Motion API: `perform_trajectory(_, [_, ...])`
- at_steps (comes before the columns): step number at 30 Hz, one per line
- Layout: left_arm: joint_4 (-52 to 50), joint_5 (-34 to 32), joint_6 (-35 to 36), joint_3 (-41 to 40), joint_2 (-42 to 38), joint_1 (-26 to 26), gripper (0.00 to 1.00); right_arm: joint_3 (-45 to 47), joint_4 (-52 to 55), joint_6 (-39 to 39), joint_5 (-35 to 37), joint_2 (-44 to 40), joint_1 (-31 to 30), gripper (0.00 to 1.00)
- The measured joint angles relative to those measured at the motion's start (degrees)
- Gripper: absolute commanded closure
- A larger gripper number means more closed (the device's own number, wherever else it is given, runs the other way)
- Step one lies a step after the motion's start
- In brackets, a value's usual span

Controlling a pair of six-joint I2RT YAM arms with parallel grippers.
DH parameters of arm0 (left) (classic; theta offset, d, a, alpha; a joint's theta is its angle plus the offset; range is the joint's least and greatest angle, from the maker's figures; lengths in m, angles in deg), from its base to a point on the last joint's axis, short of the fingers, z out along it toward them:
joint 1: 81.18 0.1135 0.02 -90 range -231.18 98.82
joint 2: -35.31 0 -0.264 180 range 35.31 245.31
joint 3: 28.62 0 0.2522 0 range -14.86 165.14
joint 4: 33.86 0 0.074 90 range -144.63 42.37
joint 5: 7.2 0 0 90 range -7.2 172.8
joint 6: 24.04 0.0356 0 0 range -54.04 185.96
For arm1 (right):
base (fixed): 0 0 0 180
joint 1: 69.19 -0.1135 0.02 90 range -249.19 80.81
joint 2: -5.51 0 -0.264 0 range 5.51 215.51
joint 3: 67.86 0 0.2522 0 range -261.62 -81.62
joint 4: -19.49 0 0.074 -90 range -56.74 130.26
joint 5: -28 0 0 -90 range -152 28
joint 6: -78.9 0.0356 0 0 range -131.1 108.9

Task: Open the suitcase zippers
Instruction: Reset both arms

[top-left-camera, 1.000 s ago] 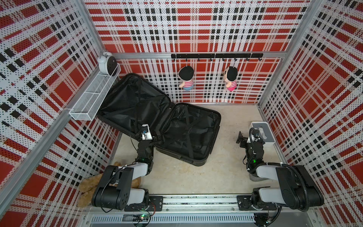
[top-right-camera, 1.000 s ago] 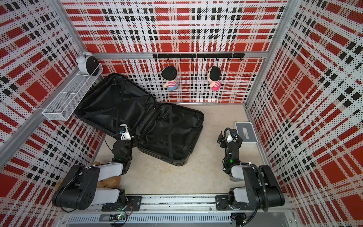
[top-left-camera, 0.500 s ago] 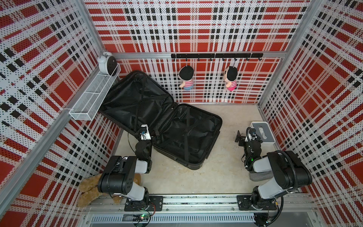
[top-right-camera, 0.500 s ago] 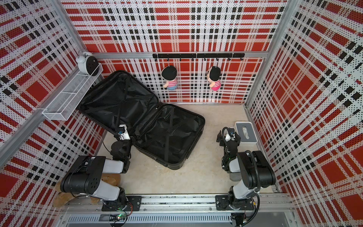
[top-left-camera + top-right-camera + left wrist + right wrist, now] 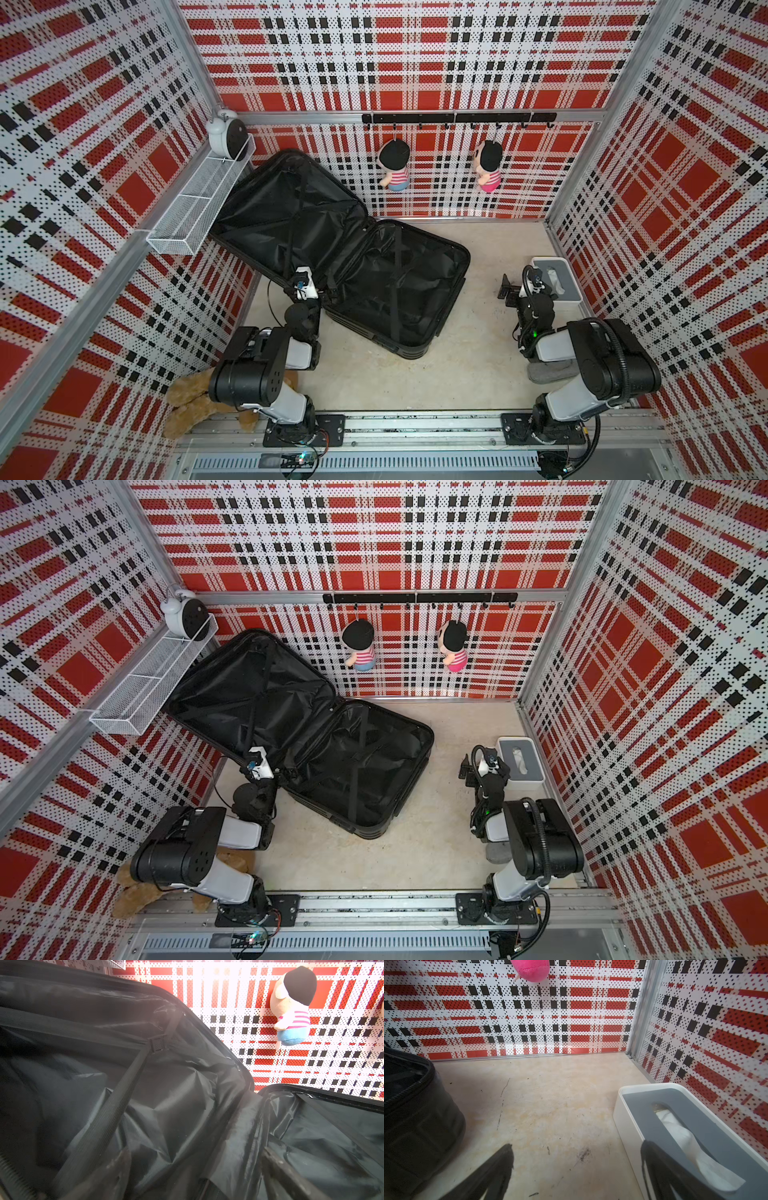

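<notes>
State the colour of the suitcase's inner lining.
Black; the suitcase lining shows best in the left wrist view.

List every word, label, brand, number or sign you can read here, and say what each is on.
No readable text anywhere.
The suitcase shows plain black lining and shell, with no logo visible.
The alarm clock has a dark face with no legible numerals.
The tissue box is blank white and grey.
Any markings on the circuit board by the rail are too small to read.
</notes>
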Motion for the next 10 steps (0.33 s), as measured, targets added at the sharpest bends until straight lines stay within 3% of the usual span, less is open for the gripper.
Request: perform_trajectory(10, [0.0,0.1,-0.1,0.0,0.0,0.0,0.02,0.0,0.3,-0.1,-1.3,0.0,0.0,0.0])
